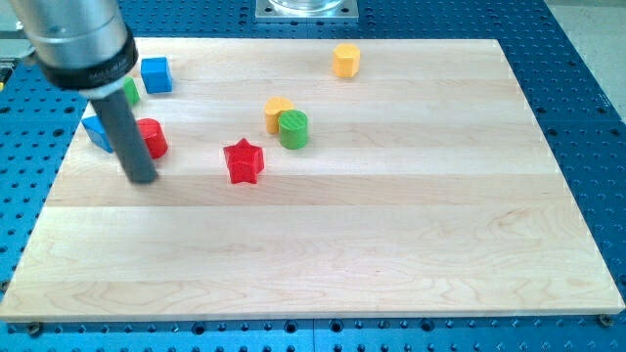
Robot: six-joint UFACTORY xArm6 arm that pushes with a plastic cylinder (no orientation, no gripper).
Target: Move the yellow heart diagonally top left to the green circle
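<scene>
The yellow heart (276, 110) lies near the board's upper middle, touching the green circle (293, 128) on that block's upper left side. My tip (143, 179) rests on the board at the view's left, well to the left of both blocks. It stands just below and beside a red block (153, 137). The rod and its wide housing rise toward the view's top left.
A red star (244, 161) lies below-left of the green circle. A yellow hexagonal block (346, 61) sits near the top edge. A blue cube (156, 74), a green block (130, 92) and a blue block (97, 130) cluster at top left, partly hidden by the rod.
</scene>
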